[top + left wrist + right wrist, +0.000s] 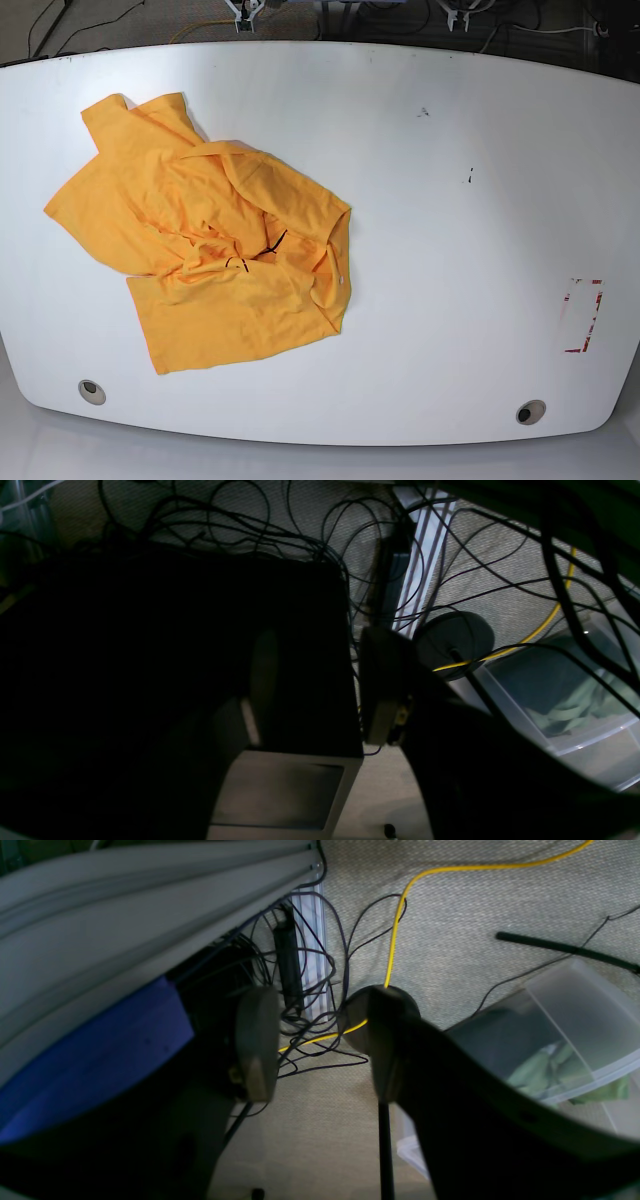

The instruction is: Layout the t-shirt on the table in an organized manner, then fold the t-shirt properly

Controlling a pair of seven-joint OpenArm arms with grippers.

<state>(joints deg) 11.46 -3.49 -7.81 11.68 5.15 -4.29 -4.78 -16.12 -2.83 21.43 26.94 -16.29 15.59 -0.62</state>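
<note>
The orange-yellow t-shirt (215, 245) lies crumpled on the left half of the white table (450, 230), with folds bunched around a thin black thread near its middle. Only the tips of both grippers show at the top edge of the base view. In the left wrist view my left gripper (320, 690) is open, with nothing between its fingers (380, 690), and points down at the floor beside a dark box. My right gripper (320, 1045) is also open and empty, its fingers (257, 1040) hanging over carpet and cables. Neither wrist view shows the t-shirt or the table top.
Two grey grommet holes (92, 391) (530, 411) sit near the table's front edge, and a red-outlined rectangle (583, 315) marks the right side. Below are tangled black cables (305, 990), a yellow cable (395, 930) and a clear plastic bin (565, 1030) holding green cloth.
</note>
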